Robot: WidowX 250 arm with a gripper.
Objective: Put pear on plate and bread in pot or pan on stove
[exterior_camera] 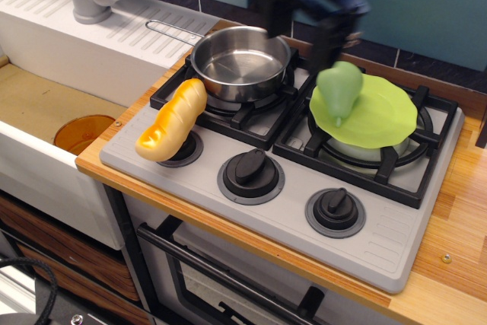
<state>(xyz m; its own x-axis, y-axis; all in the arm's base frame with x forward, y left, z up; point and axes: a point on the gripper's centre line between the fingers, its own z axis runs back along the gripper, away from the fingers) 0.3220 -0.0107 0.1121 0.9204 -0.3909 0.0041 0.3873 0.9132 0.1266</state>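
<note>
Teal wall [426, 5] behind a wooden counter [456, 211] (white sink [46, 74] alongside).

The end effector [303, 24] hangs at the top of the view, heavily blurred, its dark body cut off by the upper edge. Two dark fingers [275, 7] point downward with a clear gap between them, holding nothing. The arm above it lies outside the picture, so its pose cannot be told.
</note>
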